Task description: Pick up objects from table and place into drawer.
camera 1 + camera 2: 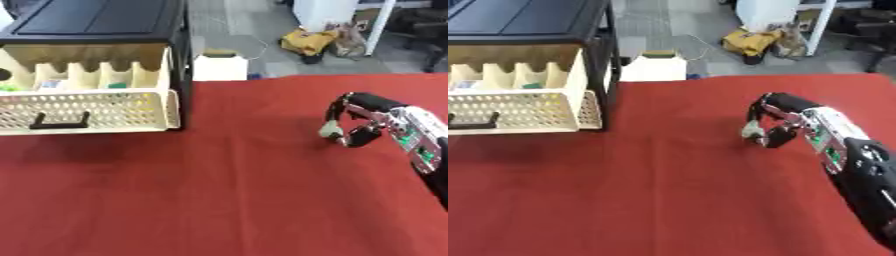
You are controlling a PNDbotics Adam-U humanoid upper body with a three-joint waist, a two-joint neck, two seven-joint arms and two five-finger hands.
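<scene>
Drawer [87, 111] is pulled out of a black cabinet [96, 22] at the far left of the red table [219, 200], cream coloured with a perforated front and a dark handle [59, 123]. A few small bits sit inside it, green and pale (can't make out what they are).

Well to the right of the drawer, the right hand [785, 122] is down near the cloth with its fingers and thumb curled round a small pale object [752, 130], pinched at the fingertips. Can't tell if the object is touching the table or just off it.

Nothing lies on the cloth between the hand and the drawer. Behind the drawer, past the table's far edge, there's a white box [219, 66] on the floor, and further right a yellow bag [308, 41].
</scene>
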